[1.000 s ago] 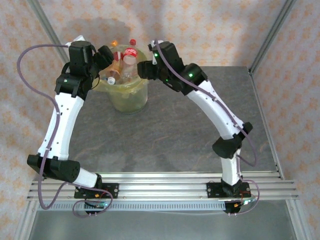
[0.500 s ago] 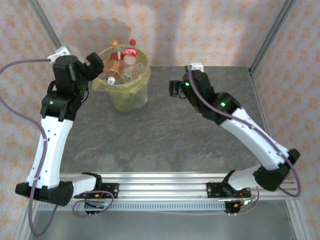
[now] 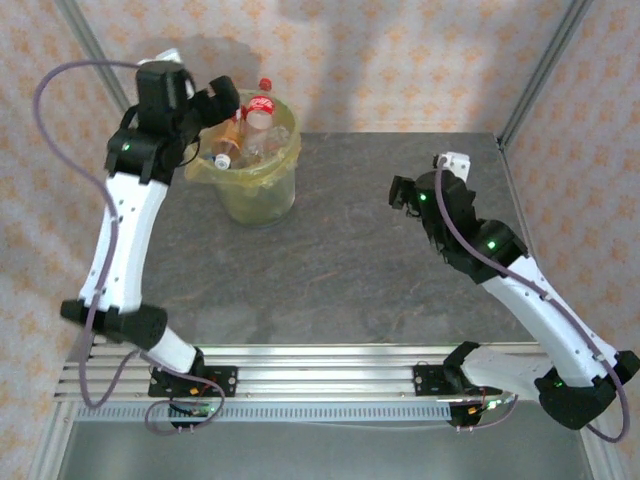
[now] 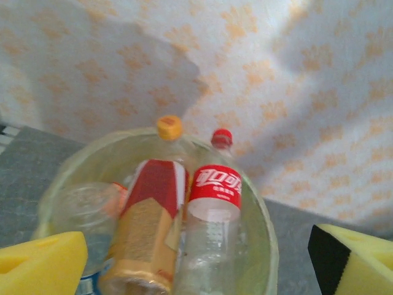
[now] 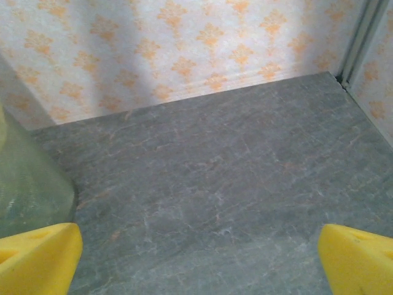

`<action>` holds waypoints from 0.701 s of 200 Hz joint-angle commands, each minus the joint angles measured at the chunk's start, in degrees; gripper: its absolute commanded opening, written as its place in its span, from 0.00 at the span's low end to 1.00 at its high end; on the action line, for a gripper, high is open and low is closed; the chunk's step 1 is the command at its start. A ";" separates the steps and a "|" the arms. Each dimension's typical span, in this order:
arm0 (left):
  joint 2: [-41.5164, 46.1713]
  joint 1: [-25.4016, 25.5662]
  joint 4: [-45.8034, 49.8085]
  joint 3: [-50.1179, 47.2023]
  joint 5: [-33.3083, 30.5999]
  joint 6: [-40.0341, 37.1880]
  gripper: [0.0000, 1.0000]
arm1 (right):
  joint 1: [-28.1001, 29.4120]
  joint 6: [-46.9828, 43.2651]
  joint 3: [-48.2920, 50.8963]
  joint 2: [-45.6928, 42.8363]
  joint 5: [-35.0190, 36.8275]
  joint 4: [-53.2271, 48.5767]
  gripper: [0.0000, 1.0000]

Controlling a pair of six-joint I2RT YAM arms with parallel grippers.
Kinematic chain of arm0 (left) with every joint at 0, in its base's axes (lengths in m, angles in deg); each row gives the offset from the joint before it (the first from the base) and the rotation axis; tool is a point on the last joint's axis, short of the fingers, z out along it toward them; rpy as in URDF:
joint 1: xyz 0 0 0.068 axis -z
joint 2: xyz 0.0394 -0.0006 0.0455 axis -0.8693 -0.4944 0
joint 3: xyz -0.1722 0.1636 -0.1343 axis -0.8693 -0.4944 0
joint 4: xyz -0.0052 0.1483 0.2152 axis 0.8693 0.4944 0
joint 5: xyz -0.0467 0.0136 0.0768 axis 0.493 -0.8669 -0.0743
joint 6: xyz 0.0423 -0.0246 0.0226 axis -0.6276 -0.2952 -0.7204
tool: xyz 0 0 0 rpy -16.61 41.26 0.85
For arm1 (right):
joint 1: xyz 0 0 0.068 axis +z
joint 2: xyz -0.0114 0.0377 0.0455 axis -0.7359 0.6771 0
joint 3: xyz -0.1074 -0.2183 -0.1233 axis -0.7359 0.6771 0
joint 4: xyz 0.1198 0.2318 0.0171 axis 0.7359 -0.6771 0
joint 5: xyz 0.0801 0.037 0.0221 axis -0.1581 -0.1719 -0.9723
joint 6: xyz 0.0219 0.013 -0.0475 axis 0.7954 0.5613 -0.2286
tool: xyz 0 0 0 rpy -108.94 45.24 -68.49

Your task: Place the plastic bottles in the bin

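Note:
The bin [image 3: 287, 150], lined with a yellow-green bag, stands at the table's back left with several plastic bottles piled in it. On top lie a clear bottle with a red label [image 3: 262, 108] and an orange-capped bottle [image 3: 232, 125]. In the left wrist view the red-label bottle [image 4: 214, 203] and the red-and-gold one [image 4: 147, 215] lie side by side inside the bin's rim [image 4: 263, 215]. My left gripper [image 3: 215, 100] hangs open just above the bin's left rim, its yellow pads [image 4: 43, 264] wide apart and holding nothing. My right gripper [image 3: 405, 192] is open and empty over bare table, right of the bin.
The grey stone-patterned table [image 3: 350, 260] stretches from the bin to the right edge. The bin's wall [image 5: 27, 184] stands at the left of the right wrist view. A patterned wall backs the table, and a metal frame post [image 3: 540, 70] rises at the back right corner.
Both grippers have opened and left the bottles in the bin. The right arm has pulled away to the right and lower. The left gripper swung left, then returned to the bin's left rim.

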 commanded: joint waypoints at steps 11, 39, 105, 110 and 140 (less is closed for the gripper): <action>-12.21 2.44 13.94 14.68 2.16 -8.89 0.87 | -0.80 3.25 1.72 -1.08 2.54 -2.25 0.99; -21.11 3.35 17.59 23.55 0.06 -12.33 0.81 | -0.82 4.73 2.75 -0.99 1.95 -1.92 0.99; -26.64 3.68 16.09 24.50 -3.28 -15.19 0.71 | -0.83 6.47 2.89 0.39 0.94 -0.61 0.99; -27.09 3.84 16.34 24.50 -3.28 -15.43 0.71 | -0.83 6.40 2.80 0.42 0.94 -0.56 0.99; -28.82 4.50 17.12 24.63 -4.20 -16.58 0.70 | -0.83 6.53 2.71 0.71 1.04 -0.48 0.99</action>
